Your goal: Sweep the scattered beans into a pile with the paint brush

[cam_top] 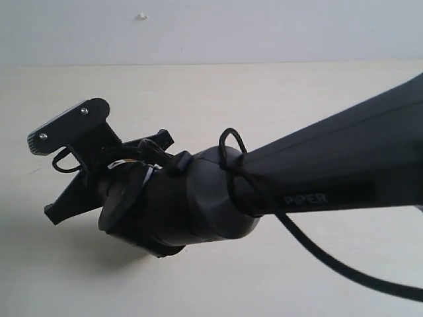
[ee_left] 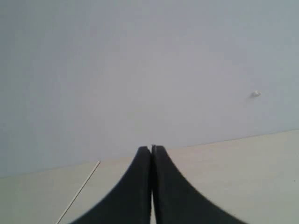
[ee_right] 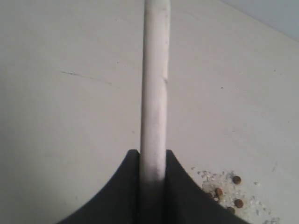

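Matte cream table (ee_right: 70,116) beneath right gripper (ee_right: 153,157) clamping pale wooden paint brush (ee_right: 154,70), left gripper (ee_left: 151,152) pressed together

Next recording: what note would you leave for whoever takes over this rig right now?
The left end effector is shut, empty, facing the wall.
The right end effector is shut on the brush handle; bristles not in view.
A few beans lie among white crumbs on the table beside it; others cannot be seen.
Done: brush gripped. Left: sweeping the beans into a pile; no pile is visible.
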Robot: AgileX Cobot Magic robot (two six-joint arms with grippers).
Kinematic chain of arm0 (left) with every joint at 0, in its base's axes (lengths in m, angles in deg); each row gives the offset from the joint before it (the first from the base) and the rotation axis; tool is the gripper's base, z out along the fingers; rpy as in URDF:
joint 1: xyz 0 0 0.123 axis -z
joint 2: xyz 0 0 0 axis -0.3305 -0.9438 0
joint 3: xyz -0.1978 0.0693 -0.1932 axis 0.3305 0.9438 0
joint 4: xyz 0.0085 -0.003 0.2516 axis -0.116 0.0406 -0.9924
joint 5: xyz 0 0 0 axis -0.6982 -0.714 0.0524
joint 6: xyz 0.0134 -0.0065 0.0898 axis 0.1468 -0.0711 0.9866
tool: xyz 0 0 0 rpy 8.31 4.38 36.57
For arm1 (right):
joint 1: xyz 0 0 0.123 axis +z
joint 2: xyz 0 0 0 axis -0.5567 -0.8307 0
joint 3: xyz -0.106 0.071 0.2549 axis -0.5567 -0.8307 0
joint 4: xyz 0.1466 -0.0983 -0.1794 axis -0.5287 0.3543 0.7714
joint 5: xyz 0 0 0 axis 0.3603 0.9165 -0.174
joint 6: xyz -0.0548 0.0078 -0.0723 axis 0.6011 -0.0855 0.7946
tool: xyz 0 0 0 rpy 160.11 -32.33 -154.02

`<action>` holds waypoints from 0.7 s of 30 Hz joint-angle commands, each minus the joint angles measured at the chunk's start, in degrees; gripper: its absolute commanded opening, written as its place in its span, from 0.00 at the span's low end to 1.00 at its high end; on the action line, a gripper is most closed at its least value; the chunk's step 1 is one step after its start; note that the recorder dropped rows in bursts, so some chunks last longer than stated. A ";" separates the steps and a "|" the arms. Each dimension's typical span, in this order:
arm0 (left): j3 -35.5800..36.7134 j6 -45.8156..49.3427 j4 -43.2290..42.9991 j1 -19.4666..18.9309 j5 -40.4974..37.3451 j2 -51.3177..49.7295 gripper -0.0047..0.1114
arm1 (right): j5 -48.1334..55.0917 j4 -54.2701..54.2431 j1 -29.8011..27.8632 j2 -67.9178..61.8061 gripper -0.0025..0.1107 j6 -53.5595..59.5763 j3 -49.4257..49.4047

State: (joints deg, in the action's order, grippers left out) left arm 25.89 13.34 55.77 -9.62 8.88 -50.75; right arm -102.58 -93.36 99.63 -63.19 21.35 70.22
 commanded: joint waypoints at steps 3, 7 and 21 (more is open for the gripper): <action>0.25 -0.18 -0.11 0.33 -0.49 0.30 0.04 | -1.49 6.00 -3.00 0.55 0.02 0.02 -0.27; 0.25 -0.18 -0.11 0.33 -0.49 0.30 0.04 | -1.83 6.09 -4.86 -0.05 0.02 0.02 -0.27; 0.25 -0.18 -0.11 0.33 -0.49 0.30 0.04 | 14.77 7.50 -4.44 6.88 0.02 2.43 -0.27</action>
State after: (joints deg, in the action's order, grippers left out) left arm 25.89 13.34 55.77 -9.62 8.88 -50.75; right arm -94.08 -86.85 95.13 -57.60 22.09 70.09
